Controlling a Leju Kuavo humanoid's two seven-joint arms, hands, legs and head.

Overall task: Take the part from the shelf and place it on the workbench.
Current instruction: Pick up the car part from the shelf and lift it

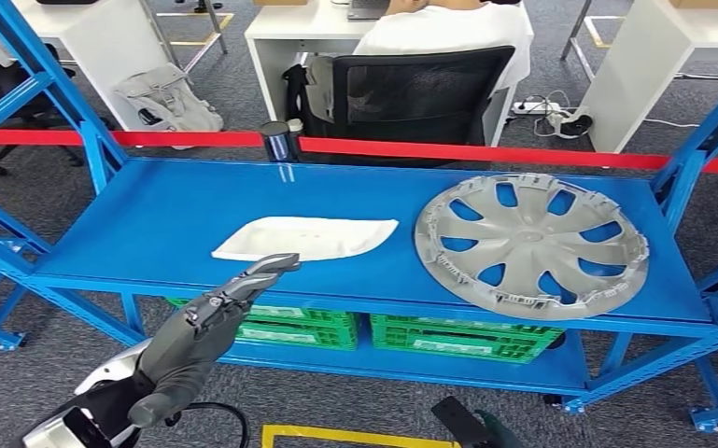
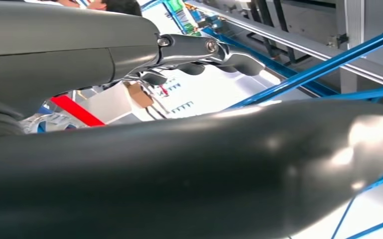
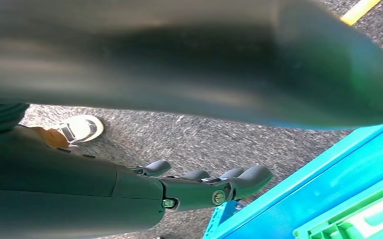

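Meanwhile, the robot's left hand [image 1: 207,329] reaches up toward the front edge of the blue shelf [image 1: 177,210], fingers [image 1: 266,269] stretched forward and lightly apart, holding nothing. Their tips sit just short of the white part [image 1: 310,237], a flat tray-like piece lying near the middle of the shelf surface. Beside it to the right rests a grey wheel cover [image 1: 532,245], clear of the white piece. Green crates [image 1: 457,336] fill the level underneath. The right hand [image 3: 199,186] hangs low over grey carpet beside the shelf frame, fingers loosely extended and empty. Behind a red barrier tape [image 1: 467,152], a person [image 1: 448,26] in white sits in a black office chair [image 1: 411,89] at a desk.
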